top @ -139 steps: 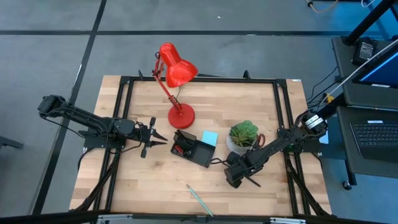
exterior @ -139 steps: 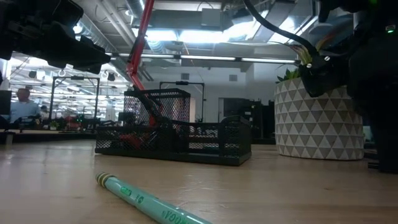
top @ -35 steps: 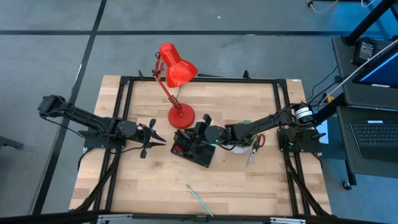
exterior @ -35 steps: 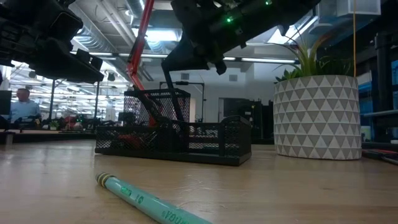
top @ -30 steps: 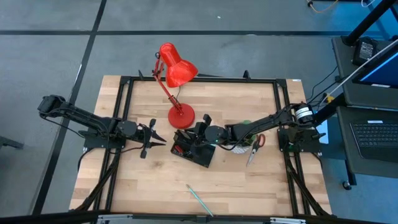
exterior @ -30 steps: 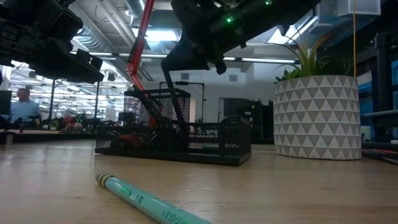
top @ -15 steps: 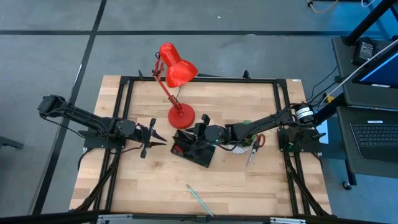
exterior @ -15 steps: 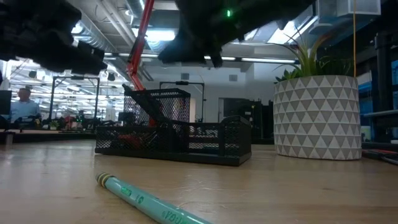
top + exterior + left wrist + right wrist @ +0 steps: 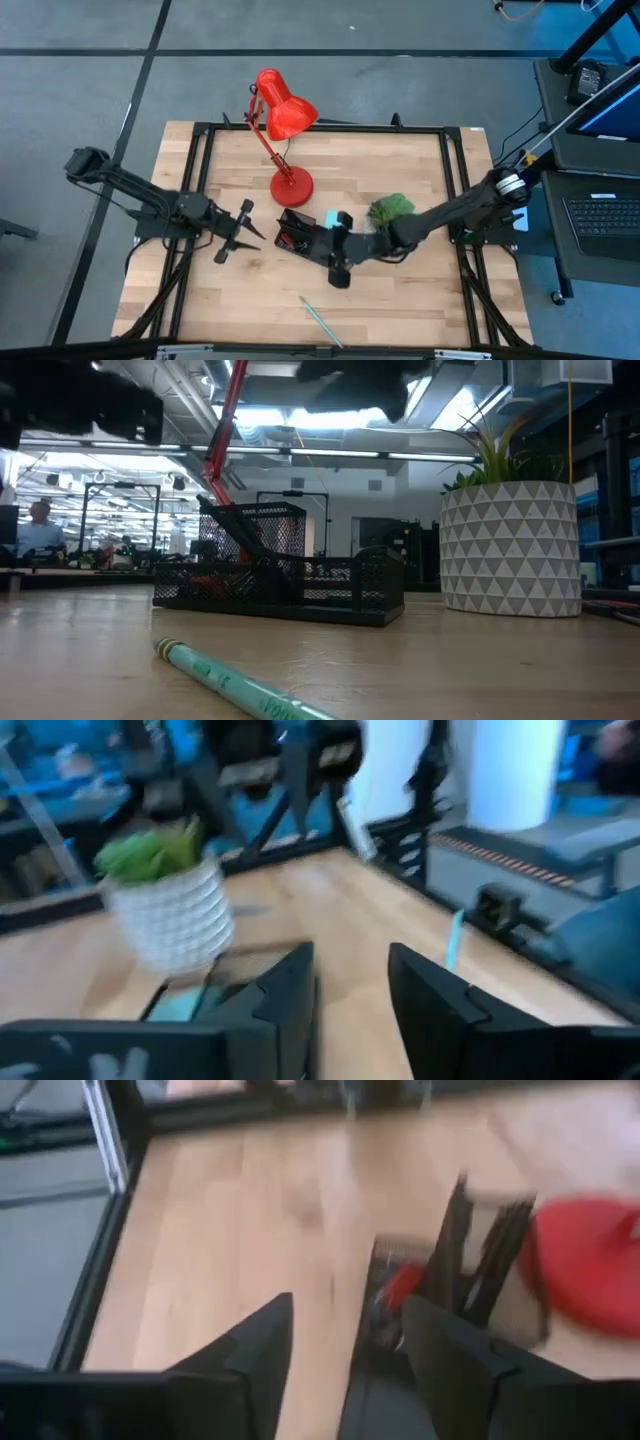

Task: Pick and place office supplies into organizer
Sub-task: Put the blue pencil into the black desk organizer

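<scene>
Table (image 9: 420,165): right end effector (image 9: 338,272) by organizer (image 9: 305,238), now empty.

Desk (image 9: 400,160): pale wood planks, smooth matt finish. Organizer (image 9: 300,585): black wire mesh. Pot (image 9: 512,550): white, matt, triangle-patterned surface. Lamp (image 9: 283,115): glossy red. Pen (image 9: 240,685): smooth teal barrel with dark print.

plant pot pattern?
White with grey triangles; pot shows best in the low view.

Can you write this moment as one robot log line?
left gripper: open, empty, left of organizer | right gripper: open, empty, by organizer | teal pen: on table
</scene>
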Tool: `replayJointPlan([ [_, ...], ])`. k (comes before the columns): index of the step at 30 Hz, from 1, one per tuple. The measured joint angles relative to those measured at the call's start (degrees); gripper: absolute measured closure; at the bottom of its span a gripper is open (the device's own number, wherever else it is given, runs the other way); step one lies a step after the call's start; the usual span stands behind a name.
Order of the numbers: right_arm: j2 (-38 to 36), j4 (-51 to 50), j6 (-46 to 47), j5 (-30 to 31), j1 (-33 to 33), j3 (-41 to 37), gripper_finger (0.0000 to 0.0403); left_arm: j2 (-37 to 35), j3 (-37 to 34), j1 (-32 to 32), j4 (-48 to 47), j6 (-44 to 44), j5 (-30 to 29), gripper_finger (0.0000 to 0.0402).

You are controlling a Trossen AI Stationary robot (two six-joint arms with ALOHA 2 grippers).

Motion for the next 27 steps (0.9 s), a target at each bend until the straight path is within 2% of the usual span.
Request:
replayJointPlan([
  [5,-0.1,-4.9,7.9,0.2,3.4,-0.1,0.0187,6.5,0.4,-7.1,9.6,2.6,-1.5,0.0238],
  [11,-0.1,-4.6,11.5,0.6,6.2,-0.1,0.0181,19.9,3.5,-13.1,14.7,0.8,-7.7,0.0234],
  [15,-0.1,-4.7,13.4,0.7,7.2,-0.1,0.018,30.1,7.6,-15.4,16.3,-1.5,-10.2,0.0241],
  [21,-0.1,-4.3,15.6,0.7,8.3,-0.1,0.018,44.4,14.4,-17.7,21.7,-0.2,-9.1,0.0244],
  [27,-0.1,-3.3,17.3,0.7,9.3,-0.1,0.018,55.6,19.8,-17.5,22.4,-0.2,-9.0,0.0244],
])
